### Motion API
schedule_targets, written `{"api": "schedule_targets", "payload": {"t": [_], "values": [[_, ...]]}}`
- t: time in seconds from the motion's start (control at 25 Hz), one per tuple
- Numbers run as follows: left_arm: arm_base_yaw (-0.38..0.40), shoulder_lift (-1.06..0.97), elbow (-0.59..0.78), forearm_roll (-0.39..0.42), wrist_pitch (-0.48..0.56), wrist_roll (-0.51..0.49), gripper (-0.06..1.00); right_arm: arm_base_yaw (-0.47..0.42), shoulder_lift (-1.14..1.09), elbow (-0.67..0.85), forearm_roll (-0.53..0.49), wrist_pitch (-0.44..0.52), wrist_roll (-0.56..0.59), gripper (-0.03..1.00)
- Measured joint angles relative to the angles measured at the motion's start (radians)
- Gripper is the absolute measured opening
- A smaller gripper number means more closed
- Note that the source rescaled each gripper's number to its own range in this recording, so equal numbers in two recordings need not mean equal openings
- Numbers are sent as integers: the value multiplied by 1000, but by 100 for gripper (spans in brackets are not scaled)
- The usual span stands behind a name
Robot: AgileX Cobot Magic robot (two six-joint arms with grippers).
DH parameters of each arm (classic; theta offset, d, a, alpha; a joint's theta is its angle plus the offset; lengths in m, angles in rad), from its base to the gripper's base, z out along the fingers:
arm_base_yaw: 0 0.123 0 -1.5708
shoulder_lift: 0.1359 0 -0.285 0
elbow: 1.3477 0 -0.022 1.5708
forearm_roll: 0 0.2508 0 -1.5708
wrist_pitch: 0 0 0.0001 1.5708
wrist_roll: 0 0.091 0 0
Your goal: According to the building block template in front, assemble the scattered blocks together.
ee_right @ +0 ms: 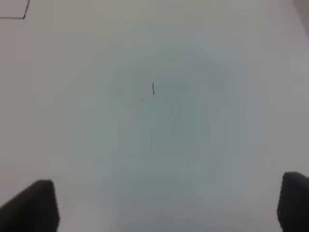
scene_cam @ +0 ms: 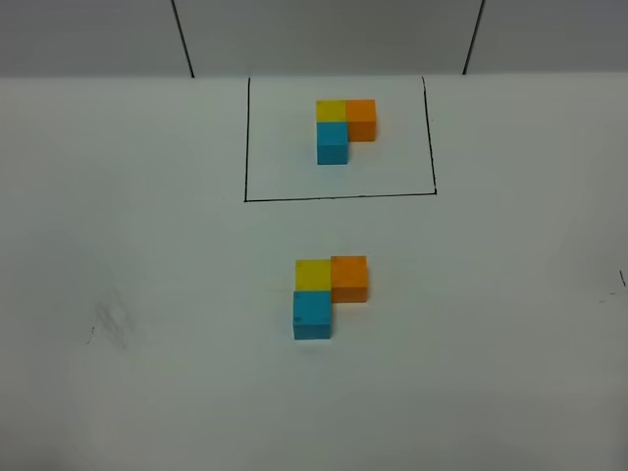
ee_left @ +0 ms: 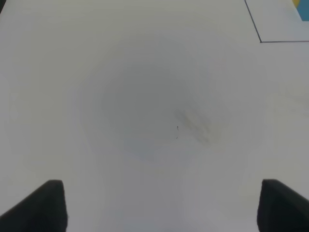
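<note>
**Apparently the copy already matches the template**

On the white worktop (scene_cam: 118,392) the building block template (scene_cam: 345,130) sits inside the black drawn rectangle (scene_cam: 339,196) at the far side: a yellow cube and an orange cube side by side, and a cyan cube in front of the yellow one. Nearer to me, well apart from the frame, the scattered blocks are no longer scattered. The yellow block (scene_cam: 313,274) touches the orange block (scene_cam: 349,278) on its right, and the cyan block (scene_cam: 312,315) touches the yellow one from the near side. This gives the same L shape, so I judge the task as finished or almost finished; the orange block seems to stand slightly further back than the yellow one, perhaps a small misalignment.

Both arms stay out of the high view, probably to leave the blocks undisturbed. The left fingers (ee_left: 159,205) are spread wide over bare worktop and hold nothing. The right fingers (ee_right: 169,205) are equally wide apart and empty, above a small pen mark (ee_right: 153,88).
</note>
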Motion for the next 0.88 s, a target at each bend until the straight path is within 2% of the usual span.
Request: {"api": "schedule_targets", "payload": {"t": [0.72, 0.88], "values": [[0, 0, 0, 0, 0, 0, 68, 3, -93, 1, -1, -5, 7, 27], [0, 0, 0, 0, 0, 0, 68, 70, -96, 1, -2, -6, 7, 15]]}}
